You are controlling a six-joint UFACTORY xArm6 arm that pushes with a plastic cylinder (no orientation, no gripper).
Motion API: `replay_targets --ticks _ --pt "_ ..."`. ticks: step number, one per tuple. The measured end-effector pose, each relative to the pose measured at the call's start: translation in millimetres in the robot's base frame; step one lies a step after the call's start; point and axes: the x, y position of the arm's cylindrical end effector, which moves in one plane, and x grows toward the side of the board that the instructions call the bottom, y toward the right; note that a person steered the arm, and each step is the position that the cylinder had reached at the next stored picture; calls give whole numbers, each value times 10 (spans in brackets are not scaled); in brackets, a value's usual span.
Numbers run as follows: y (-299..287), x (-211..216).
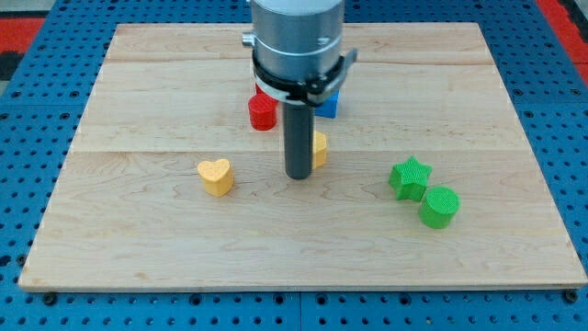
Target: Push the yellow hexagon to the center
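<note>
Near the middle of the tabletop (138, 230), my tip (299, 175) stands down on the wood; it is a bare rod, so no hand shows and nothing pinches. Just right of it, seemingly touching, peeks the yellow hexagon (320, 148), mostly hidden behind the rod and already about central. Behind sit a red block (262, 112) and blue block (328, 103); a yellow heart (215, 176) lies left, a green star (409, 177) and green cylinder (439, 206) right.
</note>
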Motion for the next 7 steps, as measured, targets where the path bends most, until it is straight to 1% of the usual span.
replay_targets --ticks 1,2,5,7 --pt "77 102" --pt "77 88" --pt "77 -317" --pt "413 -400"
